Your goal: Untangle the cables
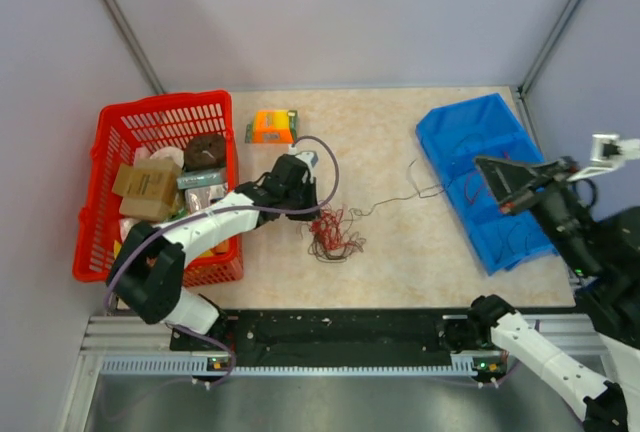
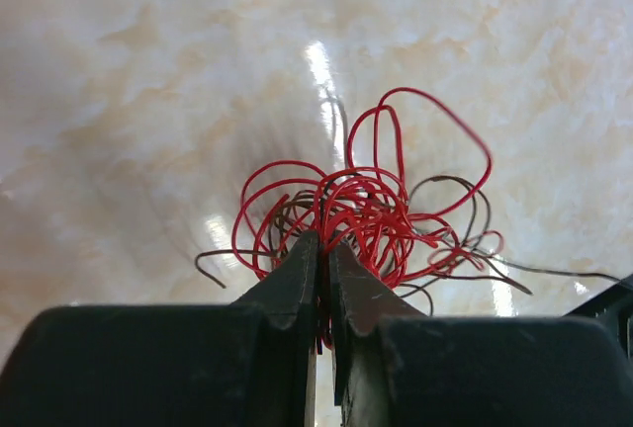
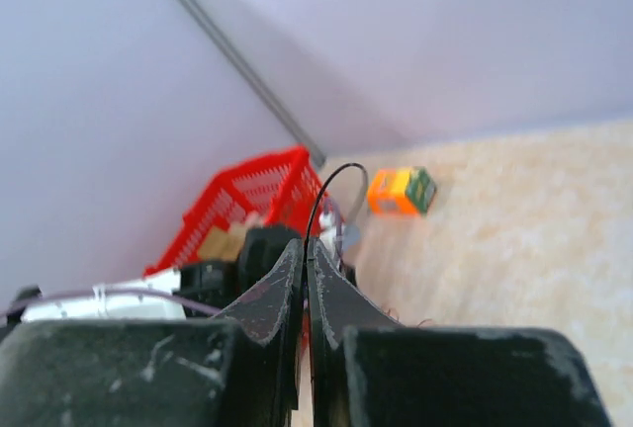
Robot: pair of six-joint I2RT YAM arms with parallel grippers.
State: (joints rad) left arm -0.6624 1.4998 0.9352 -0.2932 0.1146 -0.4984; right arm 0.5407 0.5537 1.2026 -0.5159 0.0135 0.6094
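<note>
The cables (image 1: 335,235) lie as a small wiry bundle of red and dark strands on the beige tabletop, just right of my left gripper (image 1: 315,214). In the left wrist view the left gripper (image 2: 324,244) is shut on red strands at the near edge of the cables (image 2: 371,195). One thin dark wire (image 1: 400,197) runs from the bundle rightward toward my right gripper (image 1: 487,167), which hangs over the blue tray (image 1: 480,122). In the right wrist view the right gripper (image 3: 306,244) is shut on a thin black wire (image 3: 331,174) that arcs up from its tips.
A red basket (image 1: 110,132) full of packets stands at the left beside the left arm. An orange box (image 1: 272,125) sits behind the bundle. The blue tray holds a few more thin wires (image 1: 515,240). Lilac walls enclose the table.
</note>
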